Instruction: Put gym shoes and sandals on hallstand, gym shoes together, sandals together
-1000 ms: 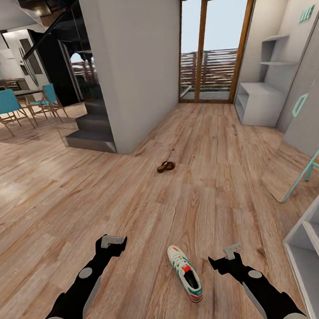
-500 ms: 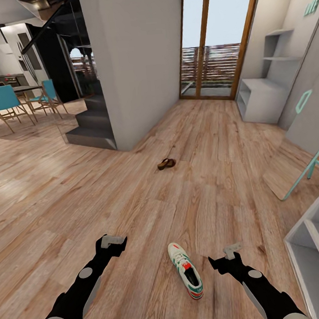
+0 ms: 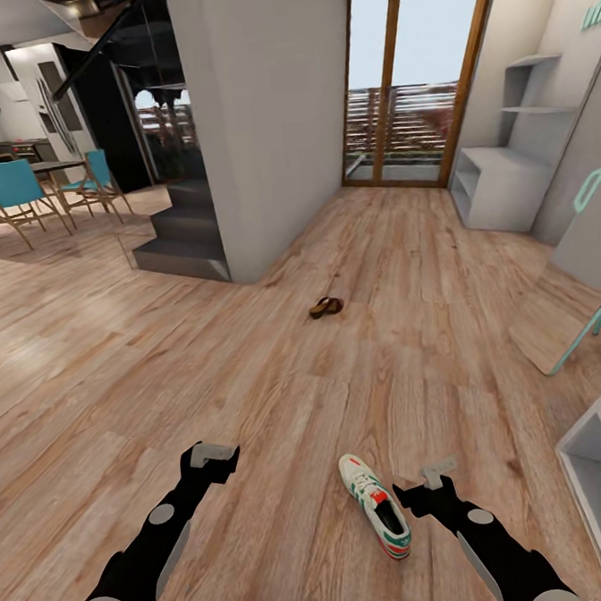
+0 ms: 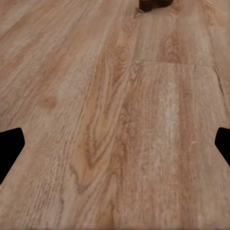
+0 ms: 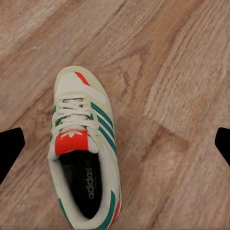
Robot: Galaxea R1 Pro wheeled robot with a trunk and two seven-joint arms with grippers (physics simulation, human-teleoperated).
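One gym shoe (image 3: 375, 505) is seen lying on its sole on the corridor floor (image 3: 252, 376), just beside the right gripper (image 3: 420, 491) and toe pointed away from the robot; in the right wrist view the shoe (image 5: 84, 153) is framed off-centre between the two dark finger tips at the picture's edges, so the jaws are judged spread wide and empty; the left gripper (image 3: 213, 457) is held over bare planks with its jaws likewise released and nothing between them. A brown sandal (image 3: 326, 307) is seen well ahead on the floor — its edge is caught at the margin of the left wrist view (image 4: 154, 4) — and the pale-grey hallstand (image 3: 499, 188) stands far off by the glass door. No shoe has yet been lifted. A descent from this offset could be expected to clip the shoe's side and push it along the floor; a pinch on the soft upper might slip — centring over the shoe would be needed first.
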